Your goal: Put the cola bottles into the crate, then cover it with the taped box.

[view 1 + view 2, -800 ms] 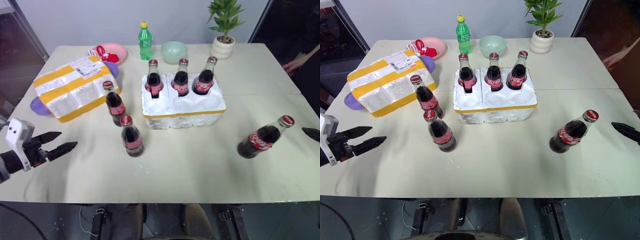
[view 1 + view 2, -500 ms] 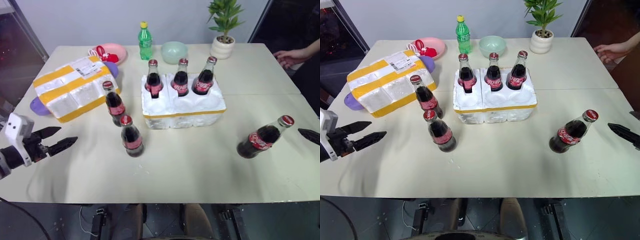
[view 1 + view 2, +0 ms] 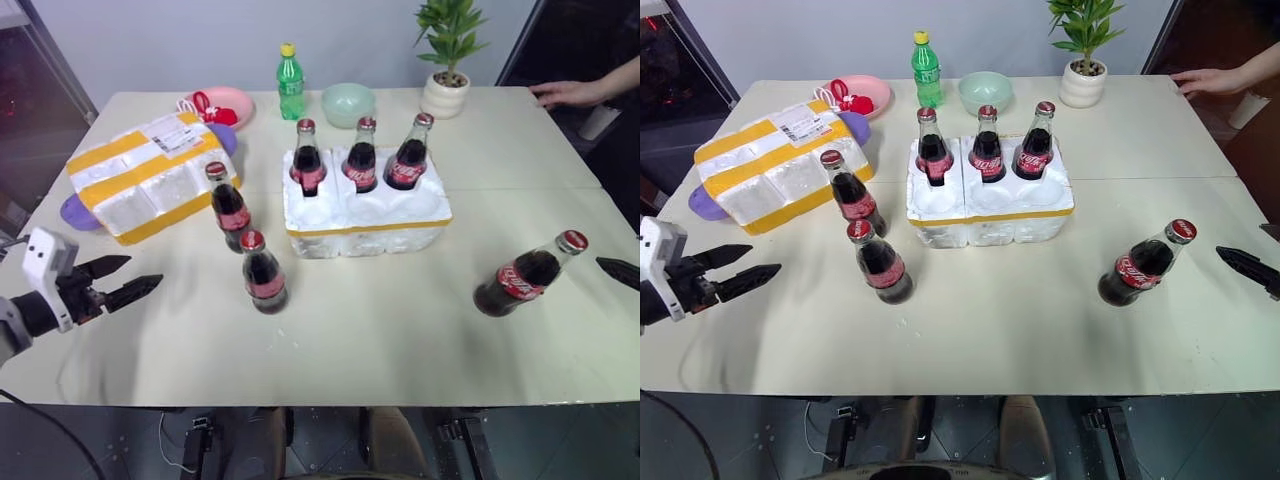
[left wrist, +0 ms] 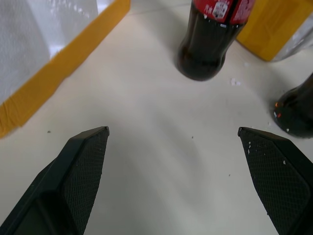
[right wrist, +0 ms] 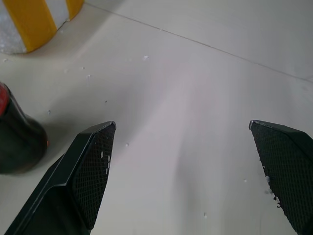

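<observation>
Left end effector (image 3: 128,279) wide open, empty; nearest cola bottle (image 3: 263,273) well apart, rightward.

Head pair overlooks the table (image 3: 400,340); wrist cameras skim it.

This looks like a staged test room or lab rather than anyone's home. A broad, pale cream surface (image 3: 970,330) made of panels pushed together stands before a plain grey-white wall, with dark glass partitions at both sides. The things laid out read as props: a small potted green plant in a white pot (image 3: 1085,60), a mint-green bowl (image 3: 985,92), a pink plate (image 3: 868,95) and a green plastic bottle with a yellow cap (image 3: 926,68) lined along the far edge. A person's hand (image 3: 1205,80) rests on the far right corner, and cables trail on the dark floor underneath.
</observation>
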`<state>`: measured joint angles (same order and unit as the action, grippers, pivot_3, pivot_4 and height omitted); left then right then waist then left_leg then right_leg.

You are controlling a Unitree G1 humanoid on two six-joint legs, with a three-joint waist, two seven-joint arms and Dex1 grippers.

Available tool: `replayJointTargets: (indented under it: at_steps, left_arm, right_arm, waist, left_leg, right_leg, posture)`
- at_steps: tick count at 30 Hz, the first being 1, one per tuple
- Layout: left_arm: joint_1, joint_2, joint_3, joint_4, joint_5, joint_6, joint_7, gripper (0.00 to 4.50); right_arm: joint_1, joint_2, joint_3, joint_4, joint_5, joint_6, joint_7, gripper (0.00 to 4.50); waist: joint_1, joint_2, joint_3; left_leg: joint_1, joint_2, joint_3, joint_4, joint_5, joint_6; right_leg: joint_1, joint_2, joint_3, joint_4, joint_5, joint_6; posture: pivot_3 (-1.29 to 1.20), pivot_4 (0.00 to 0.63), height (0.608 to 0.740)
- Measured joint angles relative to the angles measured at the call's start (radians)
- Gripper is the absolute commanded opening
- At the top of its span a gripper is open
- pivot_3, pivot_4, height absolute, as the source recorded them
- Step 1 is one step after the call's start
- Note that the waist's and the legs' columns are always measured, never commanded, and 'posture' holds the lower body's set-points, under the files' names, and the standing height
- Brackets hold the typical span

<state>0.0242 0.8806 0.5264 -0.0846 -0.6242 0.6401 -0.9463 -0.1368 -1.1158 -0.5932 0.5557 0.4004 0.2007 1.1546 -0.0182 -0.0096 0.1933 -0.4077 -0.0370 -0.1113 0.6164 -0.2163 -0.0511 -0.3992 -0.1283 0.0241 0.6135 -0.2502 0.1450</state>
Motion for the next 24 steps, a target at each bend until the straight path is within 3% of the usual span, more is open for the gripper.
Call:
replayJointTargets:
  at_steps: [8,16,24]
  left_arm:
    - [-0.209,-0.018,-0.121,0.023,-0.015,0.001,-0.039,4.43]
    - [-0.551,-0.098,-0.368,0.32,0.107,-0.116,-0.137,4.43]
    - [-0.725,-0.193,-0.509,0.589,0.249,-0.279,-0.217,4.43]
  right_arm:
    - [-0.307,-0.138,0.099,-0.02,0.065,0.169,0.134,4.5]
    - [-0.654,-0.165,0.351,-0.24,0.216,0.475,0.356,4.5]
    - [-0.68,-0.055,0.425,-0.455,0.302,0.625,0.33,4.5]
  waist:
    - [-0.002,0.004,0.0]
    - [-0.001,0.005,0.001]
    - [0.002,0.003,0.002]
  left_leg:
    - [0.0,0.001,0.0,0.0,0.001,-0.001]
    - [-0.001,0.001,-0.001,0.0,0.001,-0.002]
    - [-0.004,0.0,-0.001,0.0,0.001,-0.002]
  right_leg:
    - [0.0,0.001,0.0,0.002,0.0,0.0]
    - [-0.003,0.002,0.0,0.002,0.003,0.005]
    - [-0.007,0.002,0.0,0.006,0.004,0.007]
  posture:
    - [0.0,0.15,0.739]
    - [0.0,0.15,0.739]
    - [0.0,0.15,0.739]
